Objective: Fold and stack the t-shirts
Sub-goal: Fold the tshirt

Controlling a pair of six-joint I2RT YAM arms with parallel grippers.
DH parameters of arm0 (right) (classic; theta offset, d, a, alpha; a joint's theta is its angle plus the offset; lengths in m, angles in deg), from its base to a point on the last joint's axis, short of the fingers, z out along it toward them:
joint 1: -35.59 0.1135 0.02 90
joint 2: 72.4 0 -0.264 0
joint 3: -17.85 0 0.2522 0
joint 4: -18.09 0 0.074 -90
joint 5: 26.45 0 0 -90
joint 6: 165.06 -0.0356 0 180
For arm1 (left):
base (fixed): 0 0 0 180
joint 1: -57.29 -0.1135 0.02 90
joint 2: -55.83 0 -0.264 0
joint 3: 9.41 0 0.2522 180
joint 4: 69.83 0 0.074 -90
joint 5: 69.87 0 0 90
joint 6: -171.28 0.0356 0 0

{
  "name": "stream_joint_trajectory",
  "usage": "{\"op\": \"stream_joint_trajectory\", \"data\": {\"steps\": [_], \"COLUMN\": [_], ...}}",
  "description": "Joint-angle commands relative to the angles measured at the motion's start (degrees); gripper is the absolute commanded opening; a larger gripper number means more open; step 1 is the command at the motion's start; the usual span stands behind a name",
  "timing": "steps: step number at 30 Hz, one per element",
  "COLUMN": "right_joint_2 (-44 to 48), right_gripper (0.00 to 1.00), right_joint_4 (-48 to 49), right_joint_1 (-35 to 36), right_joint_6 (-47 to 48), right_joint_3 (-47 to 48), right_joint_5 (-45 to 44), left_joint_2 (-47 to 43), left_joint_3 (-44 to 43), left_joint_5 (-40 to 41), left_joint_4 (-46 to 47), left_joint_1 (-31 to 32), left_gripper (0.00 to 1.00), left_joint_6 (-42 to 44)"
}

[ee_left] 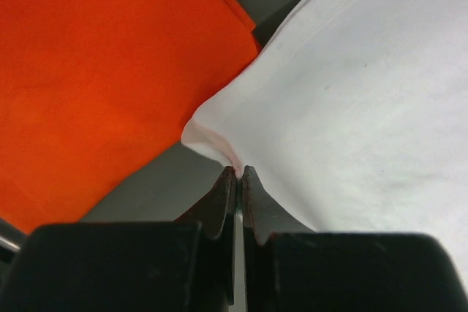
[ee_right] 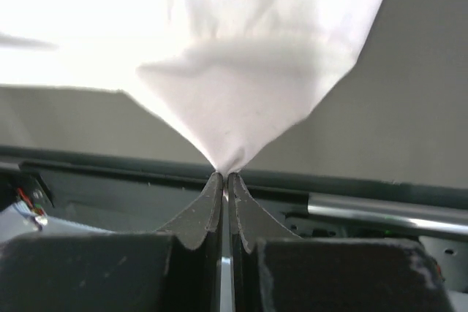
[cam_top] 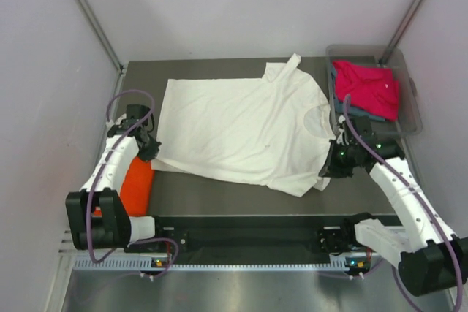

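The cream-white t-shirt (cam_top: 241, 126) is lying spread across the middle of the dark table (cam_top: 219, 199), its collar end pointing right and its hem pointing left, with 1 sleeve reaching toward the far edge and the other lying toward the near edge. The left tool (ee_left: 239, 173) is pinching the near left corner of the hem. Its 2 fingers (ee_left: 218, 206) are pressing almost together with only a thin fold of white cloth between the tips, and the cloth is puckering into a small peak there. The right tool (ee_right: 225, 175) is gripping the same shirt at its near right edge, close to the collar end. Its jaws are standing closed on a pointed tuck of white cloth that is fanning out wide away from the tips. The orange t-shirt (cam_top: 137, 184) is lying folded flat on the table at the near left, just beside the held hem corner and partly under the left arm. In the left wrist view a wedge of bare table is showing between orange and white, though I cannot tell whether they are touching at their nearest point. At the far right a clear bin (cam_top: 415, 118) is sitting just beside the collar end. The magenta-pink t-shirt (cam_top: 369, 87) is lying crumpled in the bin on top of a grey-blue t-shirt (cam_top: 357, 112), of which only a strip is showing.
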Motion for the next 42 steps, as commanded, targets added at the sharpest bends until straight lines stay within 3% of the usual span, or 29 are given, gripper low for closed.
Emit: {"op": "stream_joint_trajectory", "data": {"steps": [1, 11, 23, 42], "right_joint_2": [-3.82, -18.06, -30.72, -41.71], "right_gripper": [0.0, 0.0, 0.0, 0.0], "right_joint_4": [4.82, 10.63, 13.09, 13.27], "right_joint_1": [-3.78, -7.12, -7.83, -7.92], "right_joint_6": [3.74, 6.13, 6.48, 6.92], "right_joint_3": [4.97, 13.92, 24.65, 34.5], "right_joint_5": [-1.1, 0.92, 0.93, 1.02], "left_joint_2": [3.31, 13.15, 18.52, 22.39], "left_joint_3": [-3.47, -8.13, -9.98, -15.16], "left_joint_5": [-0.67, -0.05, 1.0, 1.88], "left_joint_4": [4.79, 7.7, 9.28, 11.21], "left_joint_1": [-0.11, -0.11, -0.2, -0.73], "left_gripper": [0.0, 0.0, 0.0, 0.0], "left_joint_6": [1.26, 1.35, 0.12, -0.85]}}
